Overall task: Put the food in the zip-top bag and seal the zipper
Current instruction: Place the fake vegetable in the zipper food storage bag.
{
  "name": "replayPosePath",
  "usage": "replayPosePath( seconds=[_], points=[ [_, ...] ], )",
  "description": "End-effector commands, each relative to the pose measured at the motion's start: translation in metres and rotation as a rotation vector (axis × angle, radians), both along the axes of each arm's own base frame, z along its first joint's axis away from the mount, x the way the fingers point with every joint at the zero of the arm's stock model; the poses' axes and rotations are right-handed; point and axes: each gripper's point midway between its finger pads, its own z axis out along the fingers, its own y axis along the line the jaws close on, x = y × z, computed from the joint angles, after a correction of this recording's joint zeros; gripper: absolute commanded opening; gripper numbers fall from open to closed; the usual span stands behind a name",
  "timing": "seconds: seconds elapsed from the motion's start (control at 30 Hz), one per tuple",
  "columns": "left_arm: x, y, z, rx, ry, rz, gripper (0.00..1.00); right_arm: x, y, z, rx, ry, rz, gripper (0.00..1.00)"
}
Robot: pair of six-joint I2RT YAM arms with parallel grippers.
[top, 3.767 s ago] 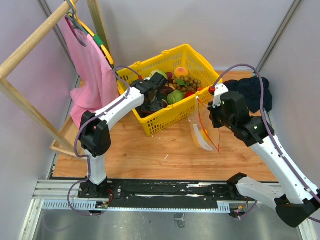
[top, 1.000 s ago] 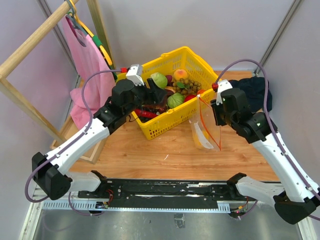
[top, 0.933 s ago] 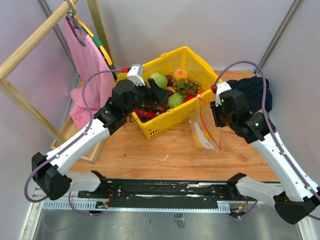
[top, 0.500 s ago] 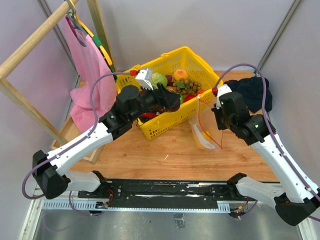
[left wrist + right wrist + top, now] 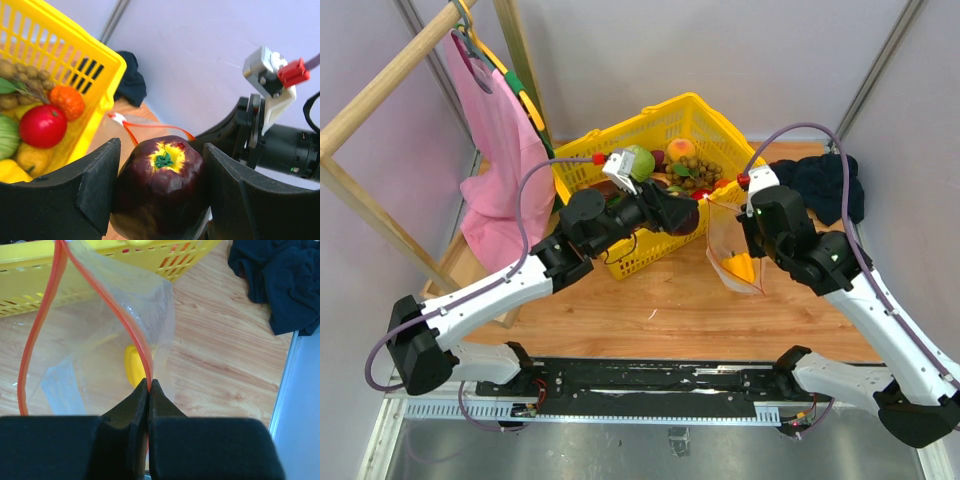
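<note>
DESK: Grey walls boxed in the wooden tabletop. What did the frame catch?

PHOTOGRAPHER: The left claw was clamped on a dark purple pepper, above the near right corner of the yellow basket and just left of the clear bag. The right claw was pinched shut on the bag's red-orange zipper, holding the mouth up and agape. One yellow piece lay inside.

DESK: And doing the drop well?

PHOTOGRAPHER: By my reading, the pepper needed to travel right until it hung squarely over the zipper's loop, then sink past both strips before the fingers parted. The mouth looked narrow for it, and a release too near the left strip would likely tip the pepper onto the wood.
</note>
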Motion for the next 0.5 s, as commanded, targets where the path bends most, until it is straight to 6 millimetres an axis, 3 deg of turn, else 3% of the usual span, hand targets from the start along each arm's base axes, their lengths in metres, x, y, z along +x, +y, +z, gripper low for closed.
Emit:
replayPosePath(
  seconds=[0.0,0.27,0.47],
  points=[
    [-0.009,-0.011,0.008,-0.096,-0.045,-0.009,0.00,0.007,0.013,0.001,0.045,-0.026,-0.025,0.01],
    [-0.006,-0.021,0.001,-0.193,-0.072,0.034,0.00,0.004,0.029,-0.003,0.077,-0.016,0.005,0.01],
    [-0.009,-0.025,0.010,-0.265,-0.115,0.061,0.00,0.001,0.036,-0.005,0.097,-0.011,0.019,0.01]
  ],
)
